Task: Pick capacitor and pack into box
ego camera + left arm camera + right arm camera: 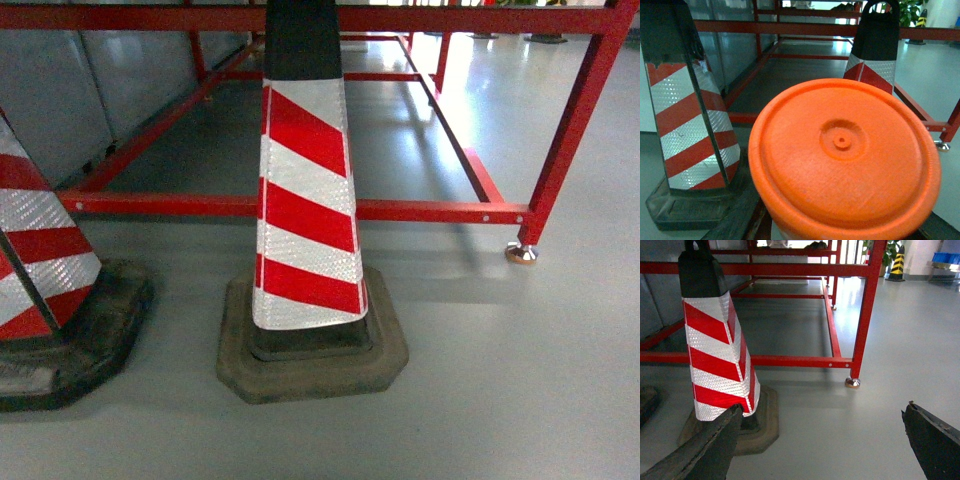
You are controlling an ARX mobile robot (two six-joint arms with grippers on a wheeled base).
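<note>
The capacitor (842, 155), a large round thing with an orange ridged end cap and a pale body just showing beneath it, fills the left wrist view. It sits between the dark fingers (737, 217) of my left gripper (840, 227), which is shut on it above the floor. In the right wrist view my right gripper (823, 407) stands open, with only grey floor between its two dark fingers (715, 440). The box is out of view. Neither gripper shows in the head view.
A red-and-white striped traffic cone (305, 200) on a black rubber base stands straight ahead, and a second cone (40, 260) is at the left. Behind them runs a low red steel frame (400, 210) with a metal foot (521, 253). Grey floor lies to the right.
</note>
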